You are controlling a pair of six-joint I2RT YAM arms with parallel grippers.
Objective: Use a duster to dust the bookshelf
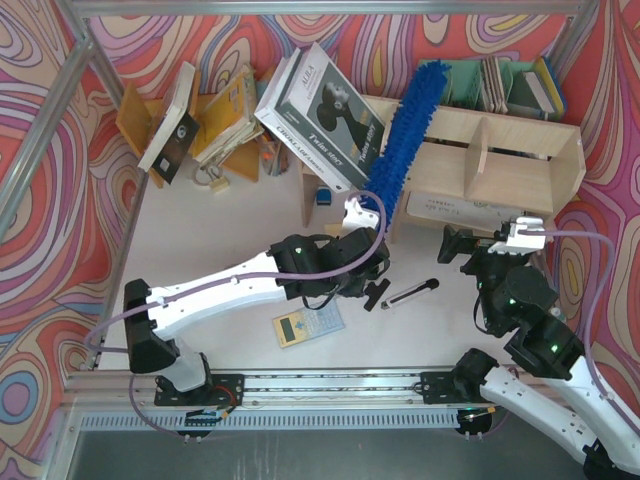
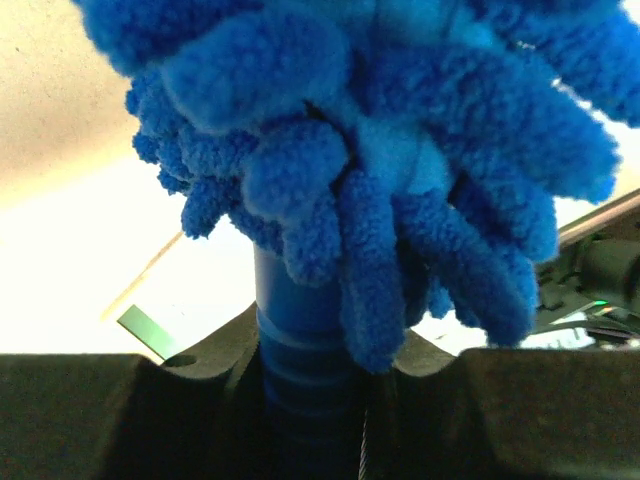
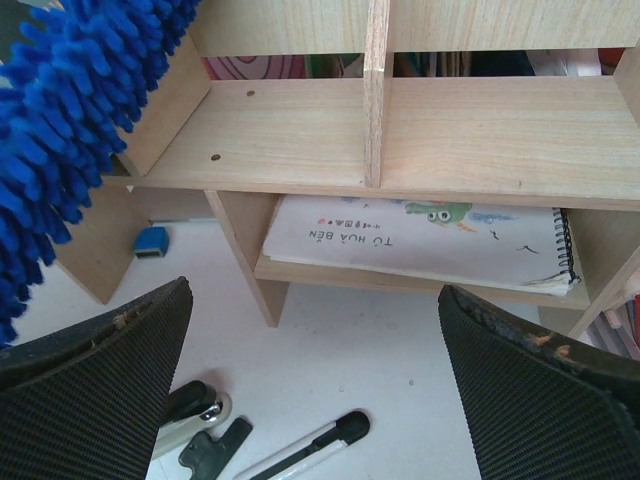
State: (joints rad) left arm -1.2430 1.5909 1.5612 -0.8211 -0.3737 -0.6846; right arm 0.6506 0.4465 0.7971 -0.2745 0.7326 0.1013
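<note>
The bright-blue fluffy duster [image 1: 405,130] slants up and to the right across the left end of the pale plywood bookshelf [image 1: 530,135]. My left gripper [image 1: 368,208] is shut on its slim blue handle [image 2: 300,320], just under the brush head [image 2: 380,150]; in the left wrist view the gripper [image 2: 310,370] has dark jaws pressed against both sides of the handle. My right gripper [image 1: 455,245] hangs open in front of the shelf with nothing in it. In the right wrist view the gripper [image 3: 315,380] faces the bookshelf [image 3: 300,130], and the duster [image 3: 70,120] brushes its left upright.
A spiral notebook [image 3: 420,240] lies in the lower compartment. On the table lie a black-and-white stick [image 1: 410,293], a stapler-like tool [image 3: 190,410] and a calculator [image 1: 305,325]. Large books [image 1: 320,110] lean at the back beside an orange-brown rack [image 1: 135,115]. Green file holders [image 1: 470,80] stand behind the shelf.
</note>
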